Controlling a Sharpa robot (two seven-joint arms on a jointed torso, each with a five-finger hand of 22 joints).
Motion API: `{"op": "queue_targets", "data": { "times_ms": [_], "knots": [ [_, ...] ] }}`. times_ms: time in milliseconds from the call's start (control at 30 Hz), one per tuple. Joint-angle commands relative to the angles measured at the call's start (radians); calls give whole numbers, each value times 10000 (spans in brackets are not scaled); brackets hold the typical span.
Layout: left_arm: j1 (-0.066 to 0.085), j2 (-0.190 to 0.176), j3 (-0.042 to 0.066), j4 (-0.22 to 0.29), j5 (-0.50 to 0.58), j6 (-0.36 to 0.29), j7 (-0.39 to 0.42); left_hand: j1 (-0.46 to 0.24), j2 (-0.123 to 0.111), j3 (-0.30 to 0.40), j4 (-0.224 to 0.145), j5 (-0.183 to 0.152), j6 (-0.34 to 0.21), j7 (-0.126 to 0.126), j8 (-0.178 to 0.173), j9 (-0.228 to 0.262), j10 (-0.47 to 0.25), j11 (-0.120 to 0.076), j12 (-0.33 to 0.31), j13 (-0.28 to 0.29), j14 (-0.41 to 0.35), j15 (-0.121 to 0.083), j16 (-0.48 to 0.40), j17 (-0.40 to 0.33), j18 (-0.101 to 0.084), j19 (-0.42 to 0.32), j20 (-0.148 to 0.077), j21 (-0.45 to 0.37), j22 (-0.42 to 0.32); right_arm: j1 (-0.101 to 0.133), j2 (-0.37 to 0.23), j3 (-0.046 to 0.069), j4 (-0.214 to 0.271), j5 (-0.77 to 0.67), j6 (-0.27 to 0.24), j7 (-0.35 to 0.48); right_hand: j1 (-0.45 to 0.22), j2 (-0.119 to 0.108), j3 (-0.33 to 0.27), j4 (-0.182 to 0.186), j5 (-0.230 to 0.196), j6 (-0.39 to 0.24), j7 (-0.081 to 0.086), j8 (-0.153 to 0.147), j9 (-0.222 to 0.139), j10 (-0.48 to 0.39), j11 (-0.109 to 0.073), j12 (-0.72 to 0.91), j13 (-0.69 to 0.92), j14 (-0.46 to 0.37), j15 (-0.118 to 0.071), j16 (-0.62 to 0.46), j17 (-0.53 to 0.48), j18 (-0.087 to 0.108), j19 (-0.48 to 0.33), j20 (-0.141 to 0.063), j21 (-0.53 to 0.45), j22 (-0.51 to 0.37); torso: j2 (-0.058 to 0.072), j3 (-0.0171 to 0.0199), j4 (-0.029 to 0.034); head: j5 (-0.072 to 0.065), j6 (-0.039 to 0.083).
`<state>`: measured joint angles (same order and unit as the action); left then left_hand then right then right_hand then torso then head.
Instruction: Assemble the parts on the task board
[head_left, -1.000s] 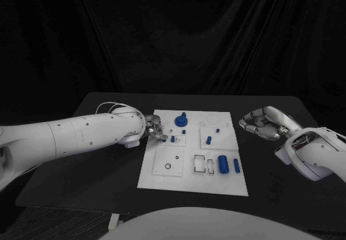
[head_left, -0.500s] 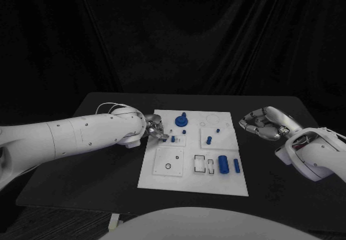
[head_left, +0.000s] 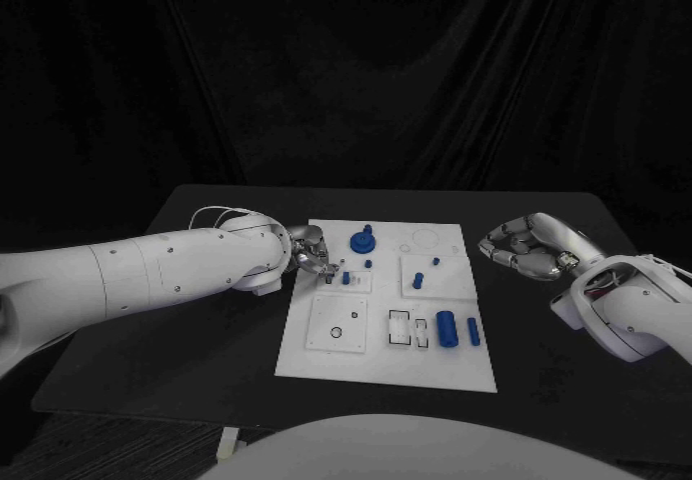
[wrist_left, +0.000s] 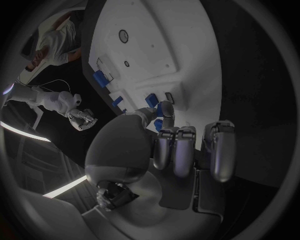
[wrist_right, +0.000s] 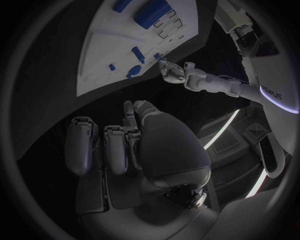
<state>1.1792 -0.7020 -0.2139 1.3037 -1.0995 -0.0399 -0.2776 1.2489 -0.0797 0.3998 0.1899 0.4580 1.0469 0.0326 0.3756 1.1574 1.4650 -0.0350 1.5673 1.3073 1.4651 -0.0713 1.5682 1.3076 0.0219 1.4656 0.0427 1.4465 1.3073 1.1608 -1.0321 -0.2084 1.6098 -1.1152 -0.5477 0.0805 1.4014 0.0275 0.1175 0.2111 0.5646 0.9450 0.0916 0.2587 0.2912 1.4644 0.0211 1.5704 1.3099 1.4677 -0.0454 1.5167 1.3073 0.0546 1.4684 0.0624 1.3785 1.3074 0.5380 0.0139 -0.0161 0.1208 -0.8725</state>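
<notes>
My left hand (head_left: 309, 258) hovers over the far-left corner of the task board (head_left: 387, 355), fingertips holding a small blue peg (head_left: 330, 279) lifted out of the little square panel there. From my left wrist, the fingers (wrist_left: 177, 150) hang curled side by side while thumb and finger pinch the blue piece at the board's edge. My right hand (head_left: 525, 247) waits off the board's right edge, well apart from the parts, fingers curled in on nothing.

Outward across the white plate: a round blue knob (head_left: 362, 240) stands near the far edge, two thin pegs (head_left: 418, 278) rise mid-board, and two blue cylinders (head_left: 447, 328) lie side by side near the right, beside narrow rectangular slots (head_left: 398, 327).

I judge these pieces light, rigid plastic, smooth enough to slip under metal fingertips and small enough to tip or roll. The pegs want a pinch across the shaft near the top; the lying cylinders want a grip across the middle, square to their length. The board itself looks stiff and flat on the black table (head_left: 173, 350).
</notes>
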Motion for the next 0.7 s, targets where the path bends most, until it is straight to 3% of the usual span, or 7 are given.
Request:
{"op": "queue_targets", "data": {
  "times_ms": [33,500,700],
  "knots": [
    [-14,-9,8,44,19,-143,264,43,-86,931,-891,-65,-27,-82,-47,-2,1058,-12,35,2635,1057,-18,26,2632,124,17,-23,41,2181,-22,3,6,-7,-16,4,-156,67,4,81,-20,56,54,36,-59,-9,1064,-47,4,2609,875,-68,-64,1981,-79,293,-65,-26,2010,1,0,-4,13,-1],
    [-13,-40,8,125,15,175,-44,39,-81,1021,-934,-165,-44,-72,-85,-30,1058,-2,35,2635,1057,-8,26,2632,124,14,-17,40,2180,-22,7,6,-9,-16,-11,-156,67,4,81,-20,56,54,36,-59,-9,1064,-47,4,2609,875,-68,-64,1981,-79,293,-65,-26,2010,1,2,-2,10,-1],
    [-13,-47,8,167,-785,327,-287,44,-72,1079,-969,-243,-62,-56,-114,-48,1058,8,35,2635,1057,-2,26,2632,125,10,-13,36,2178,-23,4,6,-2,-16,-39,-148,67,4,81,-20,56,54,36,-59,-9,1064,-47,4,2609,875,-68,-64,1981,-79,293,-65,-26,2010,1,2,-3,8,-1]
  ]
}}
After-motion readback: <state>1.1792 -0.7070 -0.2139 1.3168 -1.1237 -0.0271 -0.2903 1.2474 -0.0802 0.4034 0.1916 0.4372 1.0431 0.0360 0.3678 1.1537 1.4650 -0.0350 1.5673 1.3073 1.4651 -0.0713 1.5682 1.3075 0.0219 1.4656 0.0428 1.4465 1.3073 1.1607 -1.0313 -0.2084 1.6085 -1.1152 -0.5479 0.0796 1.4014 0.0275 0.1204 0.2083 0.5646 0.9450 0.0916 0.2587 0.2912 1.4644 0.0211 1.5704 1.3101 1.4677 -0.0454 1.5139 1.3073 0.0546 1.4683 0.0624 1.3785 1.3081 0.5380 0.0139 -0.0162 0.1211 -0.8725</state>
